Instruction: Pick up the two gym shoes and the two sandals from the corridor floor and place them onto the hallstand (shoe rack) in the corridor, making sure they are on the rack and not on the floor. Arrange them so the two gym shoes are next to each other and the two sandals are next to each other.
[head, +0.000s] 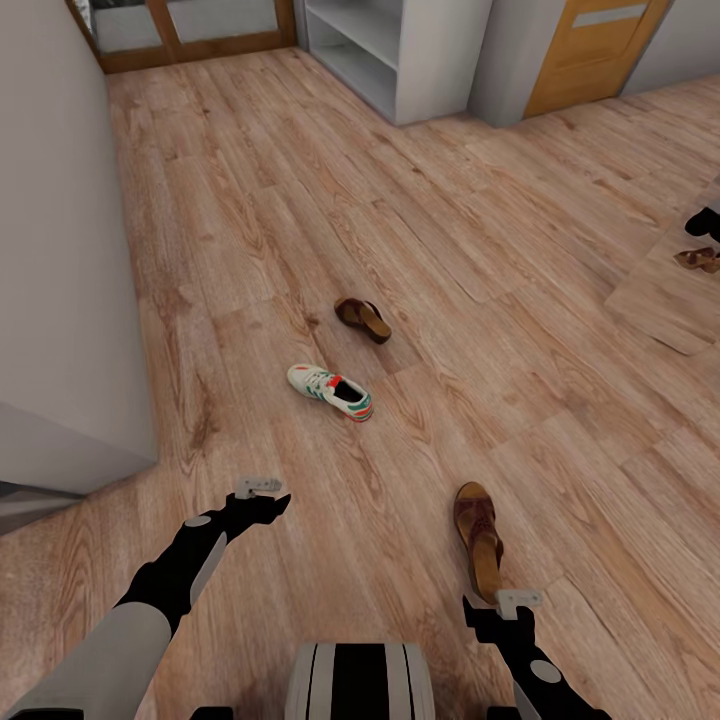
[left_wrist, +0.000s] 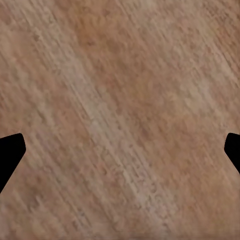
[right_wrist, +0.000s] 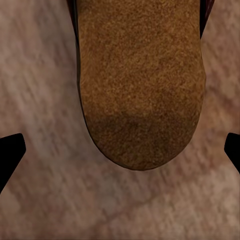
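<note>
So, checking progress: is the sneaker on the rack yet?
No, the sneaker lies on the wood floor, well short of the white rack at the far end.

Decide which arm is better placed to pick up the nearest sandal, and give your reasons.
Right. The right gripper hangs open directly by the sandal's heel; the left gripper is over bare floor.

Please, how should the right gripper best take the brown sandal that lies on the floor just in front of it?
Probably at the heel end of the near sandal, coming straight down from above. It lies flat on the corridor floor, heel toward the right gripper, and the right wrist view shows the rounded tan heel between the open fingers, narrow enough to clamp across its width.
</note>
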